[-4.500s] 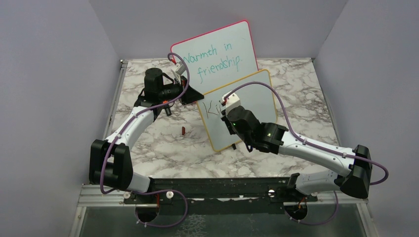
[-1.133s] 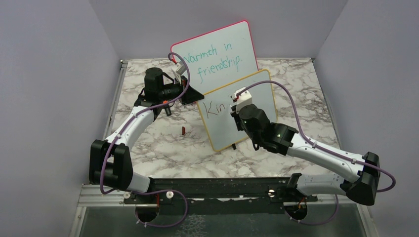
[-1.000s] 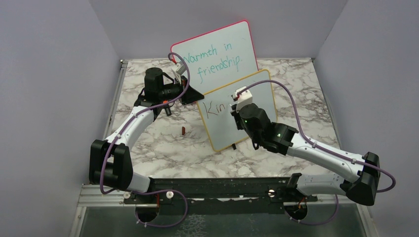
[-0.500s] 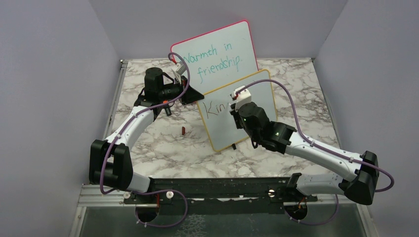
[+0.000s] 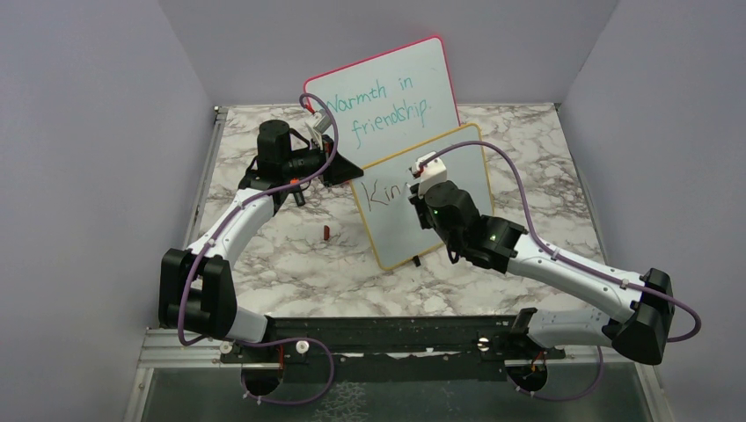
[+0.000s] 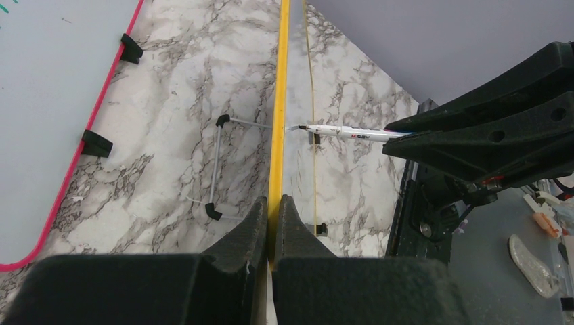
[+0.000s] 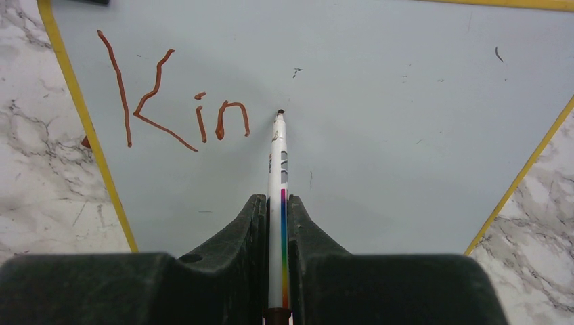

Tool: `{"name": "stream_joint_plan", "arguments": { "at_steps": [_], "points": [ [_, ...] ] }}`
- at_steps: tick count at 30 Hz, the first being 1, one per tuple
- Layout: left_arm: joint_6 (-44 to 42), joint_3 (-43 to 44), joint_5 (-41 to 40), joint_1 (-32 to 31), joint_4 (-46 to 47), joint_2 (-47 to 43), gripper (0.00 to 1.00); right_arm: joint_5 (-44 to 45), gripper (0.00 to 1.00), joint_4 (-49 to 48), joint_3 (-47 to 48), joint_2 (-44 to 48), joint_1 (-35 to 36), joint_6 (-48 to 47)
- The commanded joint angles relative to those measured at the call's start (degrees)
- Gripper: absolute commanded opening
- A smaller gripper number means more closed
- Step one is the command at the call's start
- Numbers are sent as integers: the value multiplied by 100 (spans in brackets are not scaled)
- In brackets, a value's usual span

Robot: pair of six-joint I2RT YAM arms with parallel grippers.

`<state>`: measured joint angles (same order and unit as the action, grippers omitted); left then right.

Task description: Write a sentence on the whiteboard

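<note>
The whiteboard stands up on the bench, in front of a pink board with teal words. The left claw is pressed together on the whiteboard's yellow edge. I think it pinches there so the board does not slide or tip when the pen pushes on it. The right claw squeezes a white pen. The pen sticks straight out at the board so its tip can draw.

The sentence is only just begun. It says "Kin" in red-brown, by the board's left edge. The pen tip sits just beside the "n", where the next letter should go. I cannot tell if the tip touches the board. Most of the words are not written yet.

A small red thing lies on the bench near the board. It may be the pen's cap.
</note>
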<state>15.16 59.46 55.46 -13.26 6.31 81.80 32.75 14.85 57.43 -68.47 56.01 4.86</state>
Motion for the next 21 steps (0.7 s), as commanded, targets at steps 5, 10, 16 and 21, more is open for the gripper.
{"name": "stream_joint_plan", "arguments": {
  "at_steps": [5,10,16,21],
  "points": [
    [-204,13,150,-107,-349,154,0,-347,1,-305,85,-35,-27,-90],
    [-204,13,145,-107,-352,159,0,-461,1,-285,90,-42,-28,-100],
    [-206,13,140,-107,-351,161,0,-553,1,-116,106,-71,-24,-97],
    [-206,13,136,-107,-355,165,0,-651,1,113,135,-88,-30,-82]
  ]
}}
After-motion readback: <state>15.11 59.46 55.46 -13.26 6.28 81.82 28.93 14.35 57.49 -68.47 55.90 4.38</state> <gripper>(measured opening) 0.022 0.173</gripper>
